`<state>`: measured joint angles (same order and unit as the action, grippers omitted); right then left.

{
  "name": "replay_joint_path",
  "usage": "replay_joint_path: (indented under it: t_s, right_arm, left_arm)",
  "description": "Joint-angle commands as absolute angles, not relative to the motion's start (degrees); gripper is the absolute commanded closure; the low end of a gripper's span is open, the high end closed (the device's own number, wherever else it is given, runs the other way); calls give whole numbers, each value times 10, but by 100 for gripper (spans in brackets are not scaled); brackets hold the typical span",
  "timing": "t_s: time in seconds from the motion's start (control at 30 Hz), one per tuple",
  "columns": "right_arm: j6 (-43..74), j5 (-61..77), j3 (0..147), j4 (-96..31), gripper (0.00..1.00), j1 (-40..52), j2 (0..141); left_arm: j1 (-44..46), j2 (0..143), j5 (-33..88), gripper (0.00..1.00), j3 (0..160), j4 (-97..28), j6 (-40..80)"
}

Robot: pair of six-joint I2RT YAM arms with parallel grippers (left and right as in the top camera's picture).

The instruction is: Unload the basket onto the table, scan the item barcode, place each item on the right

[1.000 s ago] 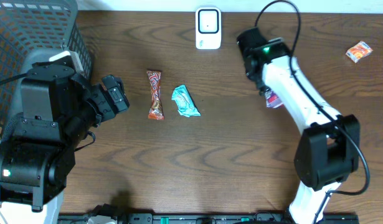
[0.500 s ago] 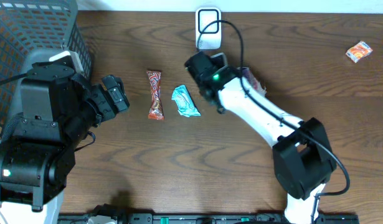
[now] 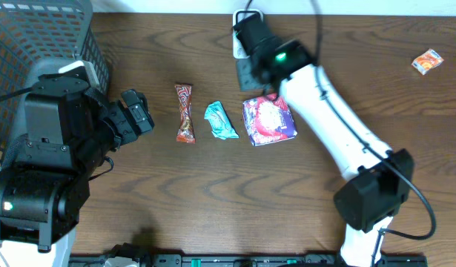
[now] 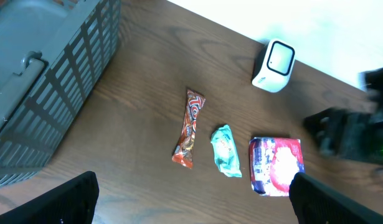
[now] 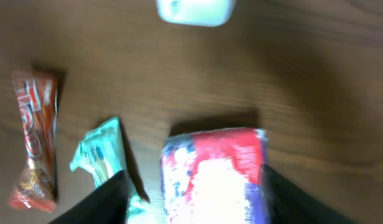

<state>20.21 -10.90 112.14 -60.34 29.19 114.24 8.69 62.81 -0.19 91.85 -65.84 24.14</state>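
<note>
Overhead: glossy square red pouch [image 3: 269, 120] beside crinkled teal wrapper [image 3: 221, 121]

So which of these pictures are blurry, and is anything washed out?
Right wrist view: all smeared, the red packet and white scanner have soft edges. Left wrist view: mostly crisp, only the right arm at the edge is blurred, and beyond the table it is washed out white. Overhead view: sharp except for the blurred right gripper, evenly lit.

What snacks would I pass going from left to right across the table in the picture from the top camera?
Orange candy bar → teal packet → red and pink pouch → small orange packet.
</note>
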Motion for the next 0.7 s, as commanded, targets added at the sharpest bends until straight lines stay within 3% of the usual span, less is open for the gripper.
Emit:
replay_joint_path:
  t_s: [0.0, 0.27, 0.5, 0.67]
  right_arm:
    - [185, -20, 1132, -629, 28, 222, 1139]
    - [108, 189, 1014, -546, 23, 108, 1152]
    - [94, 333, 874, -351, 34, 84, 1167]
    - [96, 333, 832, -323, 35, 85, 1192]
  left_arm:
    - [86, 628, -5, 2, 920, -660, 236]
    - [86, 628, -5, 2, 920, -660, 236]
    - [86, 628, -5, 2, 920, -660, 236]
    - [86, 628, -5, 2, 920, -660, 236]
